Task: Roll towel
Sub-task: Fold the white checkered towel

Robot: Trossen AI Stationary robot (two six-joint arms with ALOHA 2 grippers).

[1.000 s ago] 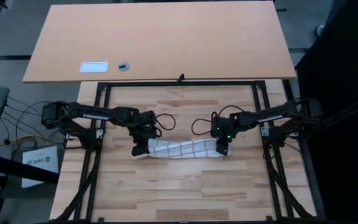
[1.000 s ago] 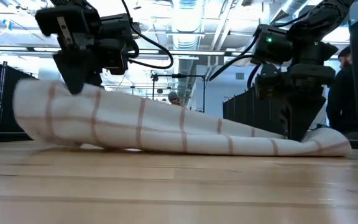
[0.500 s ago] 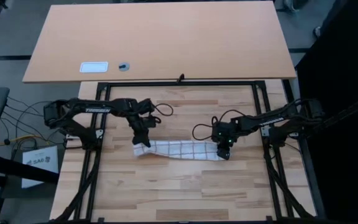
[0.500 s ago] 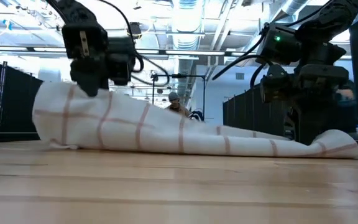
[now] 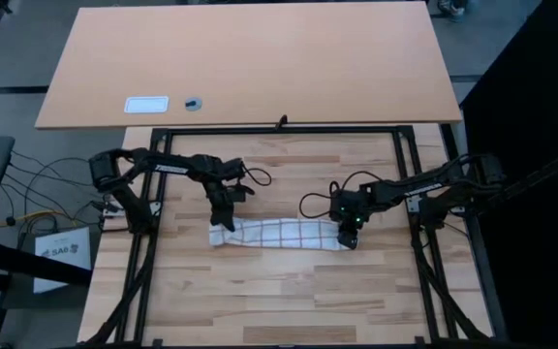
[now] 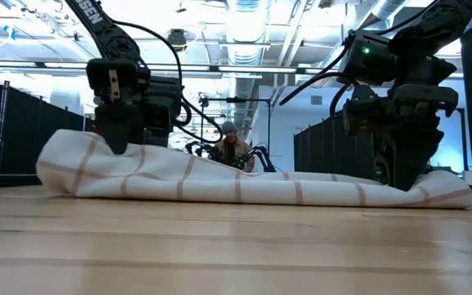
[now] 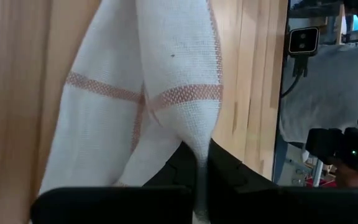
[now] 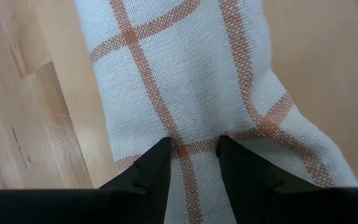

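Keeping both ends level and turning them together should be aimed at, so the roll stays even. The towel (image 5: 281,234) lies as a long band on the wooden table (image 5: 289,301), one end pinched by the left gripper (image 5: 223,221) and the right gripper (image 5: 347,233) part open over the other.

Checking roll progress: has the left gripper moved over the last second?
Yes. The left gripper, pinching the towel, moved toward the black frame bar and lower.

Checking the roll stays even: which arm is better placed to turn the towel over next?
The left arm, probably. The left gripper pinches one end of the towel and the right gripper is part open over the other, so the left looks better placed to turn it over.
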